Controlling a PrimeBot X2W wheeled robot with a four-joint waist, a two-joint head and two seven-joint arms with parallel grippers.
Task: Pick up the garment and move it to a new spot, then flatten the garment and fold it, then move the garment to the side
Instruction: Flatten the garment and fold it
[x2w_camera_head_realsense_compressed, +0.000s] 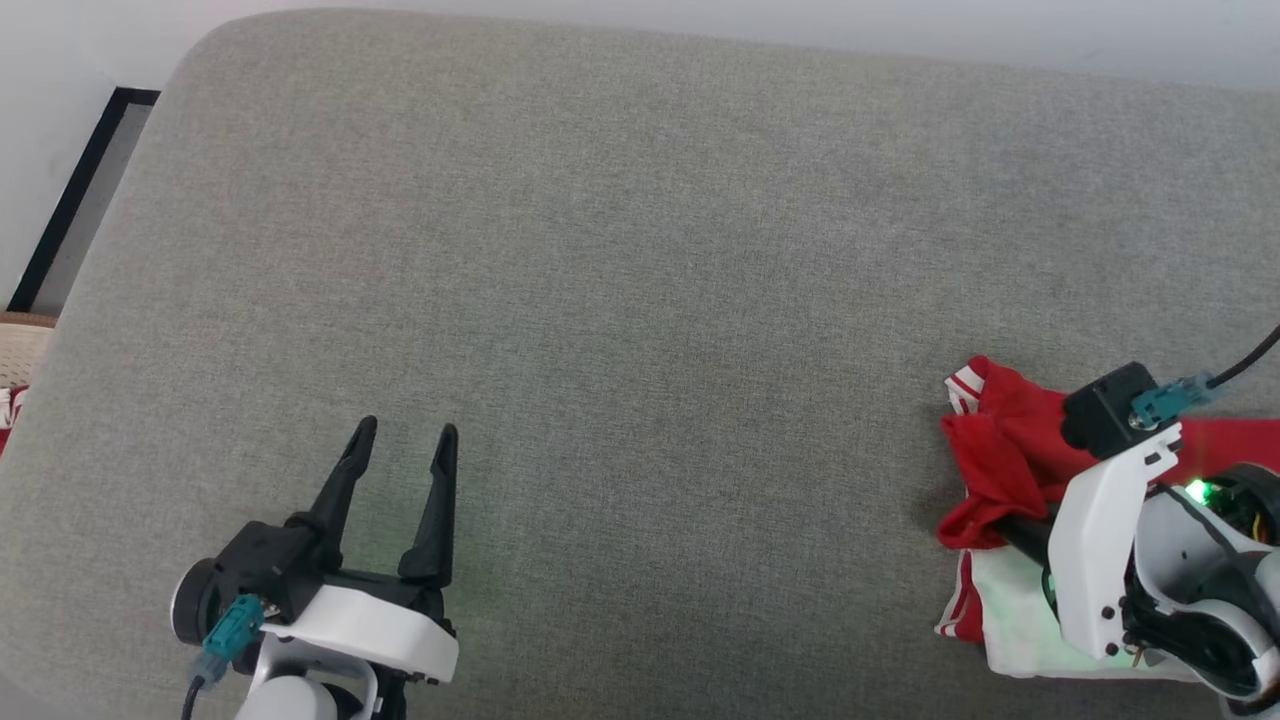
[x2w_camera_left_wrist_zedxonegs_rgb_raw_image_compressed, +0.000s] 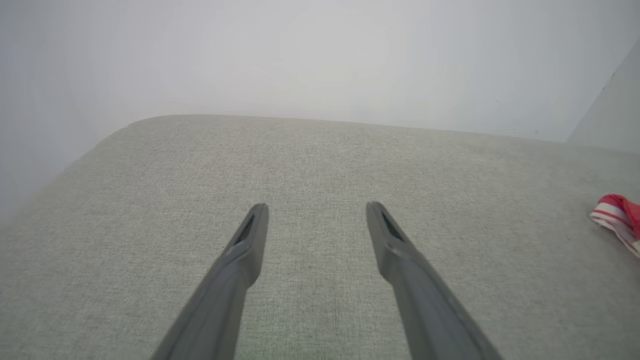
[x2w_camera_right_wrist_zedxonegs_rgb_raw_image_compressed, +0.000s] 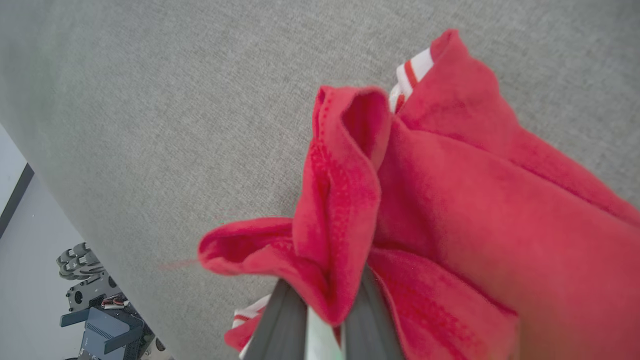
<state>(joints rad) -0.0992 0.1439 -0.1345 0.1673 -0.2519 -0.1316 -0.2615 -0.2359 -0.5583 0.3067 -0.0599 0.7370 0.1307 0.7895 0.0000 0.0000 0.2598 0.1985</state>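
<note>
Garment (x2w_camera_head_realsense_compressed: 1000, 450) of soft bright red fabric, with white panels and thin red-and-white striped trim, is lying crumpled on the wide grey woven-cloth padded surface (x2w_camera_head_realsense_compressed: 640, 250), toward its near right part in the head view. The right gripper (x2w_camera_head_realsense_compressed: 1018, 532), a white-shelled wrist ending in two long dark fingers, is reaching into the heap from the right. Its fingers are standing narrow, close together, and are pinching a fold of the red cloth between them.

In the right wrist view the garment (x2w_camera_right_wrist_zedxonegs_rgb_raw_image_compressed: 450, 200) is draping over the right gripper (x2w_camera_right_wrist_zedxonegs_rgb_raw_image_compressed: 324, 312). A hemmed red fold is rising between the two fingers, and striped trim is peeking out near the top. How much of the fabric is lifting off the grey surface cannot be told.

The left gripper (x2w_camera_head_realsense_compressed: 408, 427) is sitting at the lower left of the head view, well apart from the garment, its fingers spreading wide over bare grey cloth. In the left wrist view the left gripper (x2w_camera_left_wrist_zedxonegs_rgb_raw_image_compressed: 316, 206) is pointing along the surface toward a pale wall (x2w_camera_left_wrist_zedxonegs_rgb_raw_image_compressed: 320, 50). A striped corner of the garment (x2w_camera_left_wrist_zedxonegs_rgb_raw_image_compressed: 617, 215) is showing at the right edge.
</note>
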